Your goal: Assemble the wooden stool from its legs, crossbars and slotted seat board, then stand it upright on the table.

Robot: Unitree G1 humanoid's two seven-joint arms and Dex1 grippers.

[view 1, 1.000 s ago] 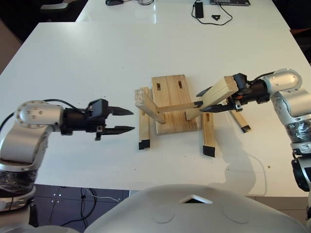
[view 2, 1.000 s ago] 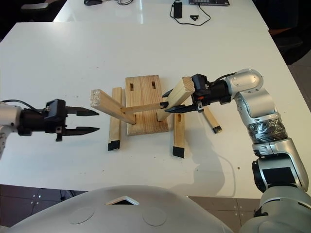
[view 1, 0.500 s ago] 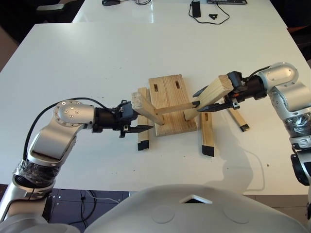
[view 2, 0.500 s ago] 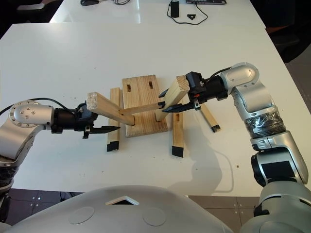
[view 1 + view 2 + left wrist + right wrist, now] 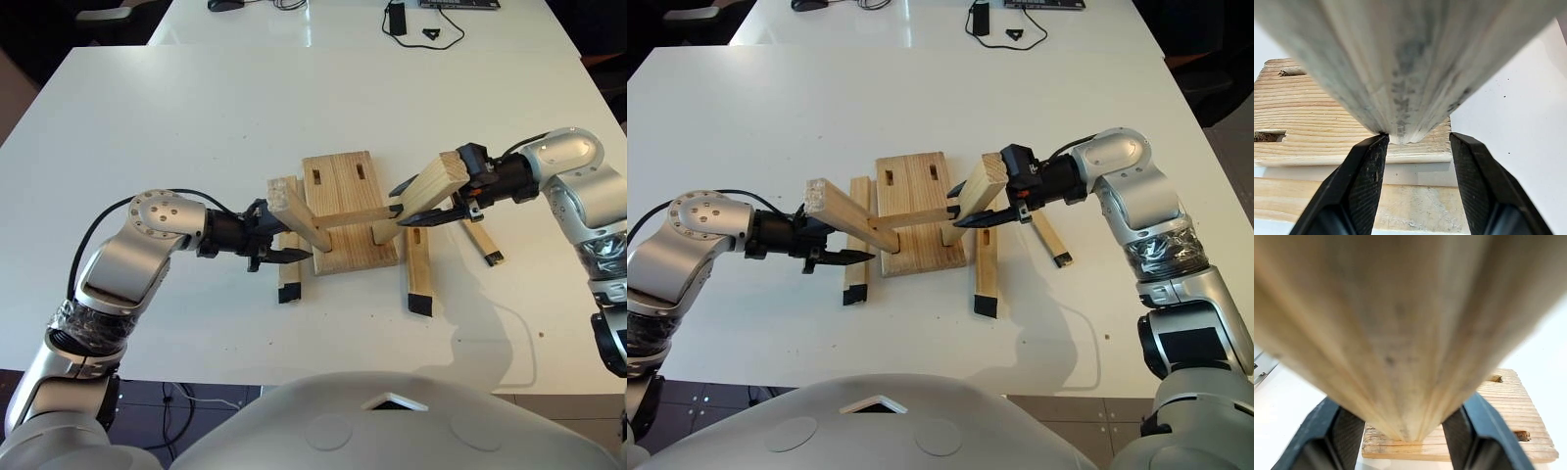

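Note:
A half-built frame of two legs joined by a crossbar [image 5: 353, 214] stands in the slotted seat board [image 5: 338, 176], which lies flat on the table. My right gripper [image 5: 400, 204] is shut on the frame's right leg [image 5: 436, 186]; that leg looms between the dark fingers [image 5: 1334, 431] in the right wrist view. My left gripper [image 5: 286, 235] is open. Its fingers [image 5: 1366, 166] sit on either side of the frame's left leg [image 5: 297, 211], close to the wood. Two loose legs [image 5: 289, 269] [image 5: 419, 274] lie beside the board.
A short wooden bar [image 5: 484, 243] lies under my right wrist. The white table [image 5: 176, 117] stretches wide to the left and behind. Black cables and small devices [image 5: 397, 18] sit on the far table.
My left arm has moved a little to the right, and its open fingers now straddle the frame's left leg. The right gripper has kept its hold, almost still.

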